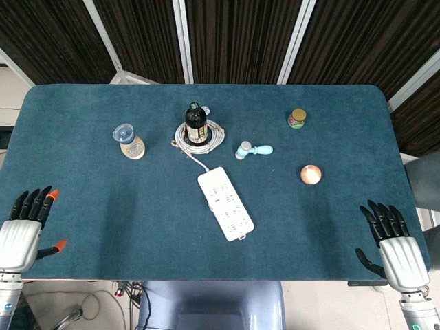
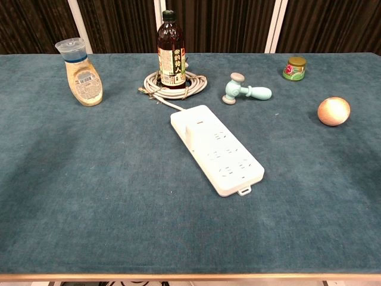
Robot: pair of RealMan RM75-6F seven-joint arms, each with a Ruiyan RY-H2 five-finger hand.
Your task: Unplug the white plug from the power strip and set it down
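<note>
A small white plug point(image 2: 193, 130) sat in the far end of a long white plastic power strip point(image 2: 217, 149) lying mid-bench, while the left robot hand point(image 1: 26, 230) and right robot hand point(image 1: 394, 244) hovered above the near corners, fingers spread, holding nothing.

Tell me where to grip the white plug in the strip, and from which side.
Pinch the white plug by its two flat side faces, coming straight down from above. It stands upright out of the power strip near the cord end, with open table either side. The left hand and right hand both hover open above the near edge.
</note>
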